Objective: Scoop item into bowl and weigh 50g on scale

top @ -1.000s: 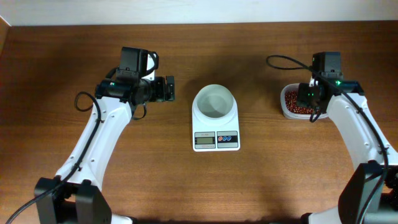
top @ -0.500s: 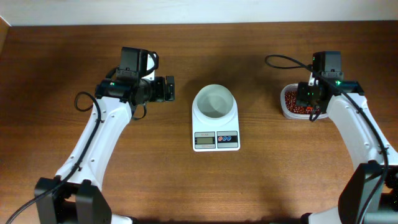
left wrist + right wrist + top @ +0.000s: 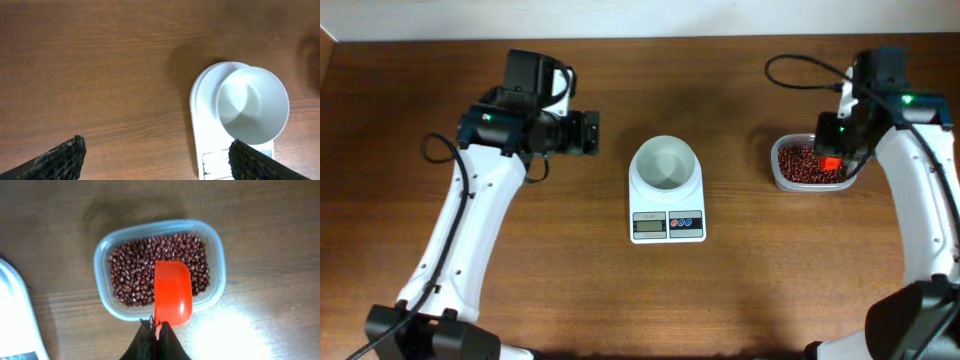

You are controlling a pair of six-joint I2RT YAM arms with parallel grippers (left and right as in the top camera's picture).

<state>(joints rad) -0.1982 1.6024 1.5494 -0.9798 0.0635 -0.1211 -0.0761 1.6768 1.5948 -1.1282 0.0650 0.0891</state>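
Note:
The white bowl (image 3: 666,164) stands empty on the white scale (image 3: 667,212) at the table's middle; both also show in the left wrist view, the bowl (image 3: 252,105) on the scale (image 3: 205,130). The reddish-brown beans (image 3: 806,166) fill a clear tub (image 3: 781,181) at the right, and show in the right wrist view (image 3: 135,275). My right gripper (image 3: 157,330) is shut on the handle of an orange scoop (image 3: 173,292), held above the beans; the scoop shows overhead (image 3: 830,163). My left gripper (image 3: 155,157) is open and empty, left of the scale.
The clear tub (image 3: 102,265) sits on bare wooden table right of the scale. The table's far edge meets a pale wall at the top of the overhead view.
My right arm has risen and drawn back, so the orange scoop now shows above the beans. My left arm has shifted slightly up and left.

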